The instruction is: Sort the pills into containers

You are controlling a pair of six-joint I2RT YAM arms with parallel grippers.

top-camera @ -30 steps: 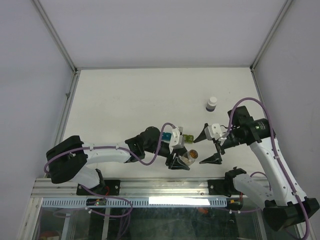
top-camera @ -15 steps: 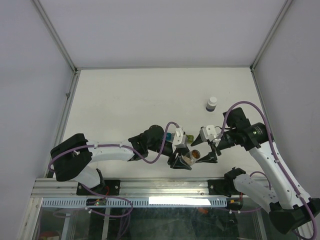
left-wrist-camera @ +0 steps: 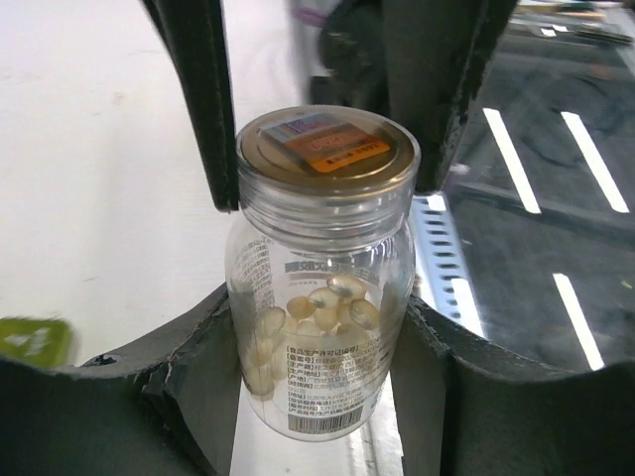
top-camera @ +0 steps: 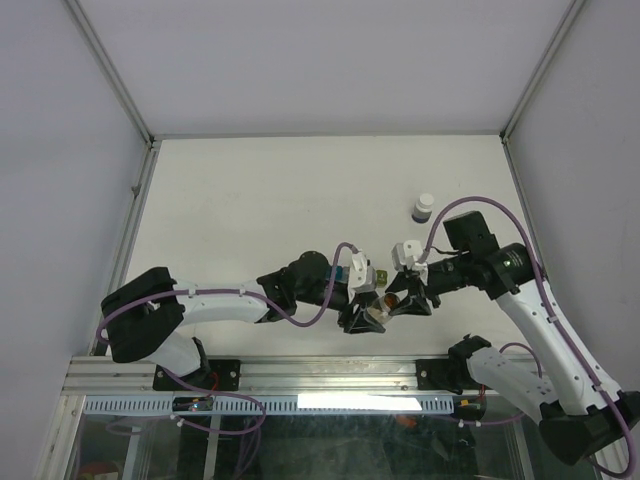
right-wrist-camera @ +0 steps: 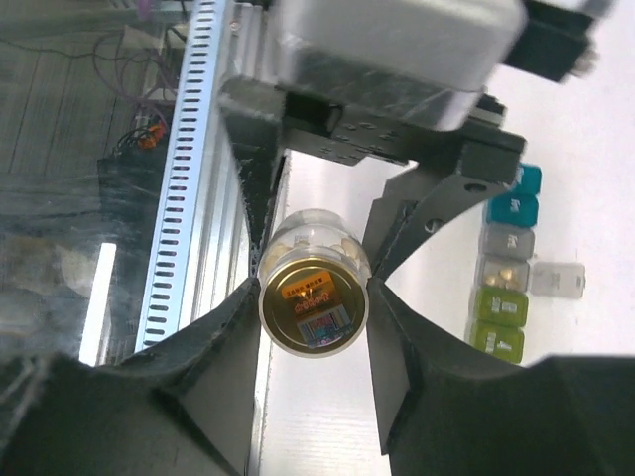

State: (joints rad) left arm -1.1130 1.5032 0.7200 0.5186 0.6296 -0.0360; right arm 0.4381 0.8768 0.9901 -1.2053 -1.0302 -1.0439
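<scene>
My left gripper (top-camera: 362,318) is shut on a clear pill bottle (top-camera: 378,306) with a gold cap, holding it near the table's front edge. In the left wrist view, its pads (left-wrist-camera: 189,377) clamp the bottle's body (left-wrist-camera: 317,327), which holds pale pills. My right gripper (top-camera: 400,298) is closed round the bottle's cap (right-wrist-camera: 314,297), one finger touching each side; its dark fingers (left-wrist-camera: 203,99) flank the cap (left-wrist-camera: 327,149) in the left wrist view. The containers, a strip of teal, grey and green compartments (right-wrist-camera: 504,273), lie just behind, with one lid open. They are mostly hidden from the top view (top-camera: 378,273).
A small dark bottle with a white cap (top-camera: 424,208) stands on the table at the back right. The slotted metal rail of the table's front edge (right-wrist-camera: 189,178) runs right beside the held bottle. White walls enclose the table.
My right gripper has moved left to the bottle held by my left gripper and closed its open fingers round the cap. The left arm has held the bottle almost still.
</scene>
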